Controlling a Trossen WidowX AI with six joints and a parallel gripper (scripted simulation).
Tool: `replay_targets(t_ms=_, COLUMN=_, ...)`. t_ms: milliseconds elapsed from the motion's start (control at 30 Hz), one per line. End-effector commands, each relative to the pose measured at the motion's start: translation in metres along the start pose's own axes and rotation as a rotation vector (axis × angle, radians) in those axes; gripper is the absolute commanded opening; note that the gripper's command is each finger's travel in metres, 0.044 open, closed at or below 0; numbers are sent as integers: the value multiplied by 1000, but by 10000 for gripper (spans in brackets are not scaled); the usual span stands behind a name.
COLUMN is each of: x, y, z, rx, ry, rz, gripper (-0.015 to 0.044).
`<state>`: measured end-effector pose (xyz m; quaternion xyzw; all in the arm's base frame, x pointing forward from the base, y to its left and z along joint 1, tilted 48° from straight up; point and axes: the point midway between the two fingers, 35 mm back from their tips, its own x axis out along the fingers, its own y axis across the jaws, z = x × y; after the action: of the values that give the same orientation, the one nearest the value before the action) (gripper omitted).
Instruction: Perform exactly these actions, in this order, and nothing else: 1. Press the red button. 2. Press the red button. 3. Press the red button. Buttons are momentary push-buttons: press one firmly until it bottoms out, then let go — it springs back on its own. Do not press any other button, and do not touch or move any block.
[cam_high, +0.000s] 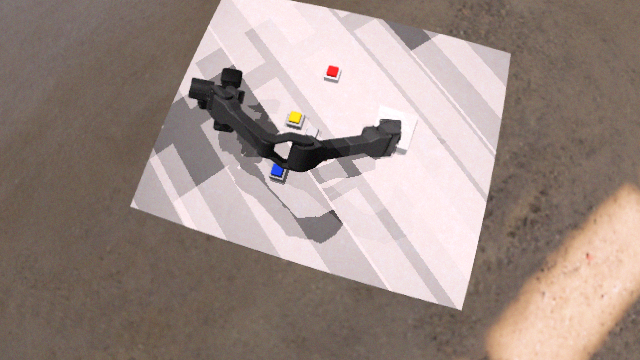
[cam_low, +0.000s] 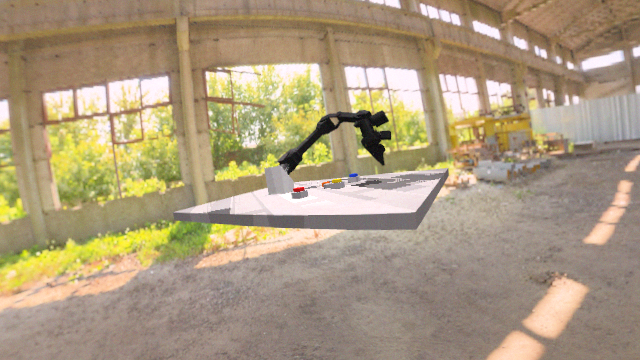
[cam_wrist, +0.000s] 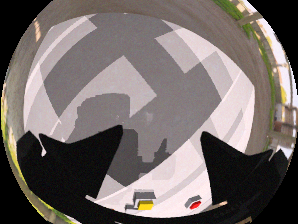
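The red button (cam_high: 332, 72) (cam_low: 298, 190) (cam_wrist: 195, 205) sits on a small light base, with its cap standing up and nothing on it. In the wrist view it is low, near the right finger. My gripper (cam_low: 383, 162) (cam_wrist: 163, 133) is open and empty, its fingers pointing down, high above the table and well away from the red button. In the top view the fingertips are hidden under the arm's wrist end.
A yellow button (cam_high: 295, 118) (cam_low: 337, 180) (cam_wrist: 146, 205) and a blue button (cam_high: 277, 170) (cam_low: 354, 175) stand on the table (cam_high: 425, 225) (cam_low: 240, 210). An orange part (cam_low: 326, 183) shows beside the yellow button. The arm (cam_high: 305, 155) (cam_low: 312, 137) crosses above that area from its base.
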<state>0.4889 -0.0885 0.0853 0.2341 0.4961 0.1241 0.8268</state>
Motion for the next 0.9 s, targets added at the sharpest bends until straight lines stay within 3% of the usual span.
replay_targets(t_ms=0, x=-9, y=-61, z=-39, rx=14, ry=87, rz=-44, gripper=400)
replay_targets(t_ms=267, x=-40, y=-166, z=-152, rx=100, ry=266, rz=2, gripper=400)
replay_targets(t_ms=500, x=-74, y=-201, z=-267, rx=176, ry=338, rz=205, gripper=400)
replay_targets(t_ms=733, x=-79, y=-201, z=-283, rx=178, ry=335, rz=243, gripper=400)
replay_targets(t_ms=867, x=-43, y=-192, z=-293, rx=181, ry=336, rz=240, gripper=295)
